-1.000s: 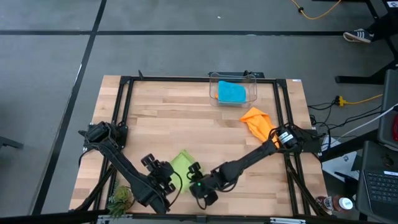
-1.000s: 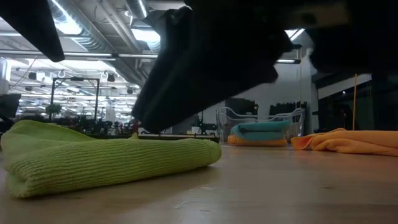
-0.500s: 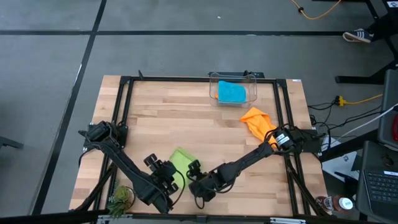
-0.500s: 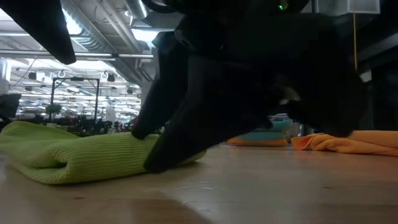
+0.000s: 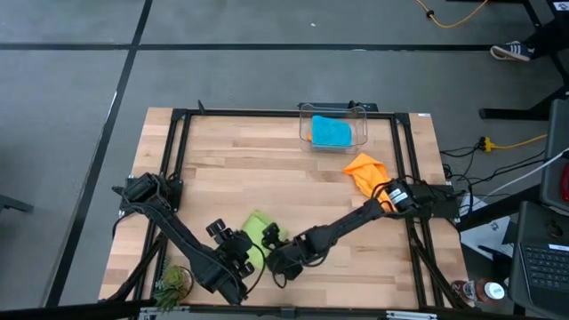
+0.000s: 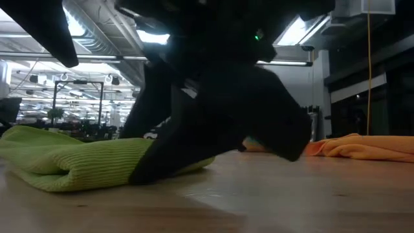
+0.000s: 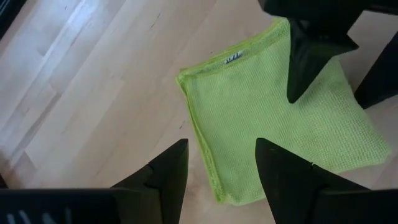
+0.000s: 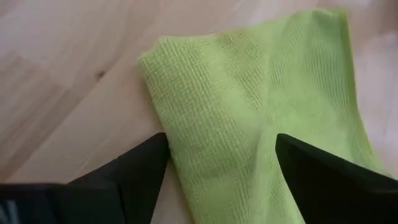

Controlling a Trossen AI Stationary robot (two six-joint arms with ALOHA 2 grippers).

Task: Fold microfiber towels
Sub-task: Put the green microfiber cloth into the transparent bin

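At the near edge of your desk [image 5: 293,173], both arms meet over the lime green towel [image 5: 255,233], which lies folded flat on the wood between them. Your left gripper [image 5: 233,246] sits just beside the towel's left side, its fingers [image 7: 163,174] parted with nothing between them, poised over the towel's near corner in the left wrist view. Your right gripper [image 5: 272,238] comes in from the other side, its fingers [image 8: 140,165] spread wide on either side of the folded towel's end and holding nothing; in the low view its dark bulk presses down against the towel's right end. A small green plant [image 5: 172,284] sits by the near left corner of the desk. Farther back, toward the right side, an orange towel [image 5: 366,172] lies crumpled on the desk, beside your right arm. At the far edge, a clear plastic bin [image 5: 334,128] holds a teal-blue towel [image 5: 331,132].
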